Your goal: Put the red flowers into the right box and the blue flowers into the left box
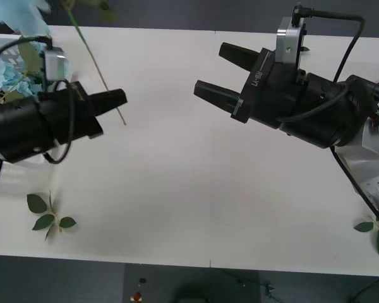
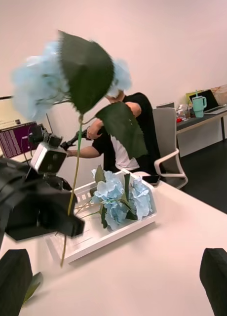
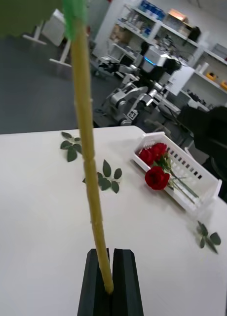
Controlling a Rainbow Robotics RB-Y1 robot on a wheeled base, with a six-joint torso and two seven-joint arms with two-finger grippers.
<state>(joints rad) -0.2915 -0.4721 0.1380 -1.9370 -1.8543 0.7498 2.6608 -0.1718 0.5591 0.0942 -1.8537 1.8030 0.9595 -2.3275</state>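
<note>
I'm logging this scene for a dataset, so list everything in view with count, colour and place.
blue flowers: one pale blue, held up on its stem by the left pincer; several more lying in the left box.
left box: one, white, on the table at the robot's left.
red flowers: at least three, deep red, in the right box.
right box: one, white, slotted wall.
leaf sprigs: several, green, loose on the table.
table: one, white.
left pincer: black, shut on the stem.
right pincer: black, open, above the table.
</note>
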